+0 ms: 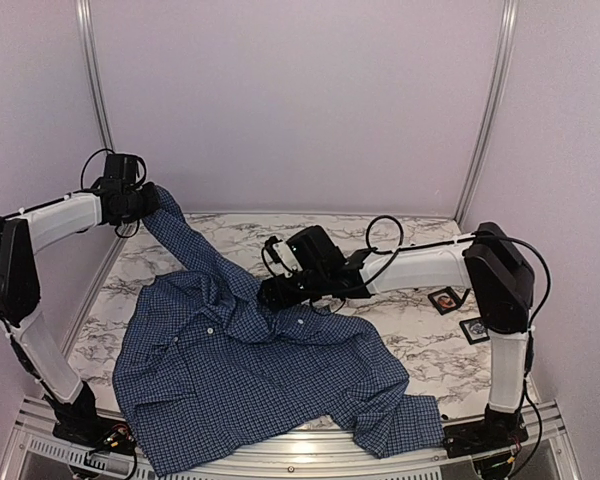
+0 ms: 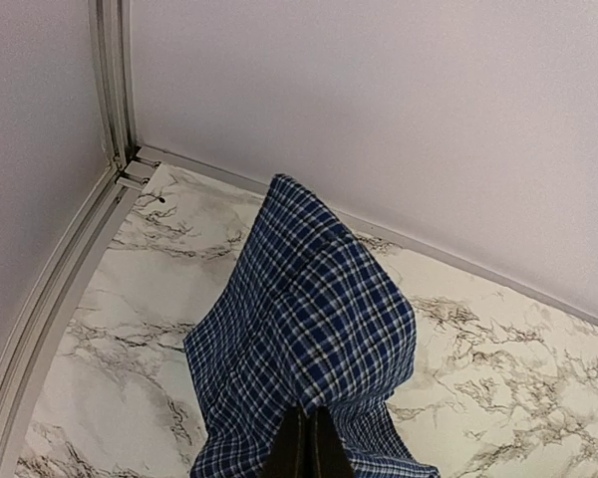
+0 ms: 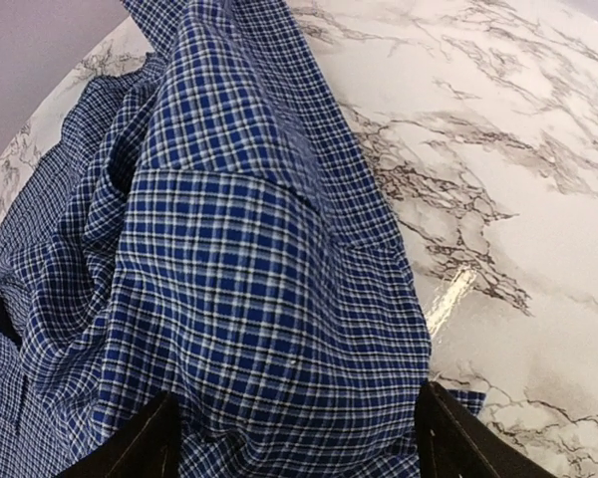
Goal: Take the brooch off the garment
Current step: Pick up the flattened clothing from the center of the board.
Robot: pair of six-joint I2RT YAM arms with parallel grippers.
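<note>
The garment (image 1: 250,370), a dark blue checked shirt, lies spread over the near half of the marble table (image 1: 420,350). One sleeve is lifted toward the back left, where my left gripper (image 1: 152,203) is shut on its cloth. In the left wrist view the sleeve (image 2: 309,309) hangs from the tips of the closed left gripper (image 2: 306,438). My right gripper (image 1: 270,290) hovers low over the shirt's upper part. In the right wrist view the right gripper (image 3: 294,428) stands open, its fingers (image 3: 145,443) wide on either side of a bulge of the shirt (image 3: 229,279). The brooch is hidden in every view.
Two small black-framed pieces (image 1: 446,299) (image 1: 474,329) lie on the table by the right arm. Small white buttons (image 1: 209,331) dot the shirt front. Metal corner posts (image 1: 92,80) and lilac walls close in the back and sides. Bare marble (image 3: 518,199) lies right of the shirt.
</note>
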